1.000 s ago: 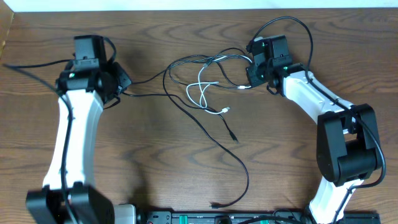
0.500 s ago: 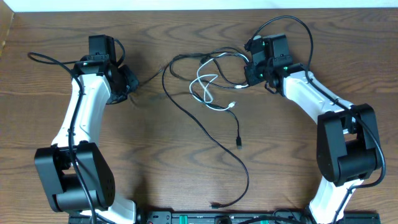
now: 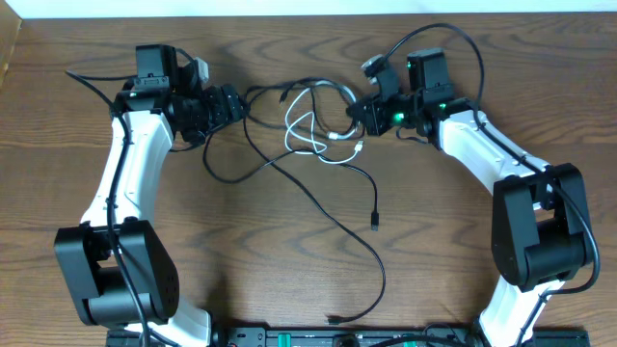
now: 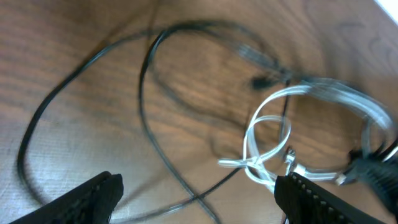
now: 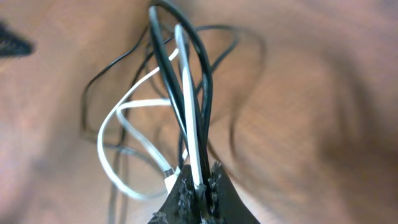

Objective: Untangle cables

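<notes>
The cables lie tangled on the wooden table between my two grippers. The white cable (image 3: pixel 307 132) loops in the middle, and black cables (image 3: pixel 260 159) curl round it. One black cable trails forward to a plug (image 3: pixel 374 222); another runs on to an end near the front edge (image 3: pixel 333 316). My left gripper (image 3: pixel 234 102) is open just left of the tangle. In the left wrist view it (image 4: pixel 199 199) hangs over two crossing black cables (image 4: pixel 186 193), gripping nothing. My right gripper (image 3: pixel 361 110) is shut on the white cable (image 5: pixel 189 112) and black cables (image 5: pixel 158 62) at the tangle's right side.
A black rail with electronics (image 3: pixel 318 337) runs along the table's front edge between the arm bases. The right arm's own thick black cable (image 3: pixel 453 39) arches over its wrist. The table's back edge (image 3: pixel 308 13) is close behind the tangle.
My left gripper has opened, let go of the black cable and moved right towards the tangle. The right gripper has shifted left with its cables, and the black cable now lies slack.
</notes>
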`<action>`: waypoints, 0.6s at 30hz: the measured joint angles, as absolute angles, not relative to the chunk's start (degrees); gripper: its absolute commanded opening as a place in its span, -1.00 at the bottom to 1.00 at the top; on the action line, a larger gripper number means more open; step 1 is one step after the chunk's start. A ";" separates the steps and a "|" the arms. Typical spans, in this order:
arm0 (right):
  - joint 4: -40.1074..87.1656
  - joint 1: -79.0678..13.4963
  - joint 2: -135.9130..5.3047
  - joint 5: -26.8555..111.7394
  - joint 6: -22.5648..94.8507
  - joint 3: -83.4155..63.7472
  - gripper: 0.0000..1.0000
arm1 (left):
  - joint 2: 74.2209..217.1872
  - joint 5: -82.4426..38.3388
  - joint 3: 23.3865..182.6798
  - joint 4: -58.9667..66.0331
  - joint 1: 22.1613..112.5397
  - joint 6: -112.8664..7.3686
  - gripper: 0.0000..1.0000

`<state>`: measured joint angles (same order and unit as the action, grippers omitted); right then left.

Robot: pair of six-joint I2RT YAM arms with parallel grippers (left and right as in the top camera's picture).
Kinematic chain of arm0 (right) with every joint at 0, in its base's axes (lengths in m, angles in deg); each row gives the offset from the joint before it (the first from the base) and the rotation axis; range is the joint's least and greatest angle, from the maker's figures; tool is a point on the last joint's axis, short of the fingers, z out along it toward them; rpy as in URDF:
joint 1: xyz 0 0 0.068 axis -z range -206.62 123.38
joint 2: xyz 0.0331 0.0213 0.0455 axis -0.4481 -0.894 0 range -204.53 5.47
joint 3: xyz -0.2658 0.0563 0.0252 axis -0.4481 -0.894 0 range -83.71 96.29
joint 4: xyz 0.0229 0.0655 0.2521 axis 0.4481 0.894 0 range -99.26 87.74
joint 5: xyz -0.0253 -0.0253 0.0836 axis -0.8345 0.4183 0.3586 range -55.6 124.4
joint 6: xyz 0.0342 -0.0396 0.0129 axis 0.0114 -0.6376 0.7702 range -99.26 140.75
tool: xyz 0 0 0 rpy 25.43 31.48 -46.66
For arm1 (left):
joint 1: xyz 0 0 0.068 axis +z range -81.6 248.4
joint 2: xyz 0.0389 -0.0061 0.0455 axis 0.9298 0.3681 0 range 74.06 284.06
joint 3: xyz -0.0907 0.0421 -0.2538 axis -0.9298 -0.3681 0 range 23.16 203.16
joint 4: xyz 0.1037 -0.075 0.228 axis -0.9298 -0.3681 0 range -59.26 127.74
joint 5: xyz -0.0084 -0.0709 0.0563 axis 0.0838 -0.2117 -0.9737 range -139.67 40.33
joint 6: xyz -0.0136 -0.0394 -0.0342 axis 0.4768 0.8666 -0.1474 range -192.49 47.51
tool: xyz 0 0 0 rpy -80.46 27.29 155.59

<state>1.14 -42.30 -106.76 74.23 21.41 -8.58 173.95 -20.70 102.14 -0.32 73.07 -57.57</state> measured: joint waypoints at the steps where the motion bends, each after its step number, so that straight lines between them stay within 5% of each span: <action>1: 3.02 -42.52 -106.76 75.61 21.43 -8.62 -0.98 | 174.24 -20.35 102.14 0.83 73.04 -57.55 0.68; 12: 11.04 -50.57 -106.73 78.32 19.38 -8.71 -0.98 | 184.66 -19.78 101.85 4.70 73.07 -55.34 0.65; 14: 11.28 -52.14 -106.73 77.45 19.20 -8.71 -0.98 | 186.02 -19.78 101.61 4.90 73.07 -54.55 0.39; 18: 11.06 -54.22 -106.73 73.95 19.14 -8.73 -0.95 | 187.53 -19.78 101.50 5.42 73.07 -53.28 -0.55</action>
<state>11.06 -54.22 -106.73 73.95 19.14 -8.73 187.53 -19.78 101.50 5.42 73.07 -53.28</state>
